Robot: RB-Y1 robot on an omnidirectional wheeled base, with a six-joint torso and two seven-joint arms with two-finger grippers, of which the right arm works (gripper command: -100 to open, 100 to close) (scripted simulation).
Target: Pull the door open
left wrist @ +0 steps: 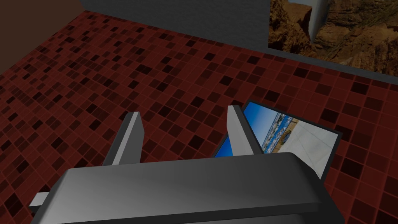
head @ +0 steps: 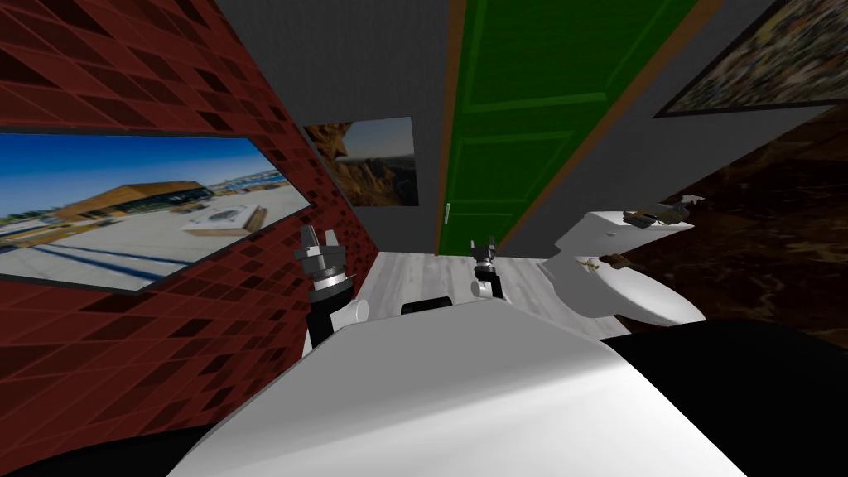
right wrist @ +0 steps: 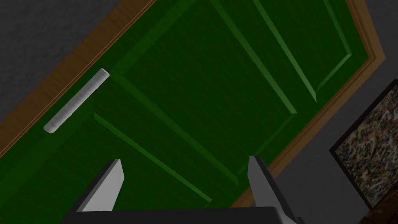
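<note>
A: Where was the door [head: 513, 124]?

B: Upper middle of the head view; green, panelled, shut in its brown frame. The right gripper [right wrist: 185, 159] pointed at it from well short, fingers apart, holding nothing.

A: Where would you have taken hold?

B: The handle [right wrist: 76, 101]; a pale grey round bar along the door's left edge, near mid-frame in the head view. I judged it smooth and perhaps slippery, so best clamped across its middle; the door looked stiff and probably heavy, likely swinging from its far edge.

A: The other arm?

B: The left gripper [head: 319, 236] sat left of centre; fingers apart, empty.

A: Counts?

B: One door; one handle; two grippers; one white toilet [head: 629, 290] at right; three framed pictures [head: 373, 161] on the walls.
</note>
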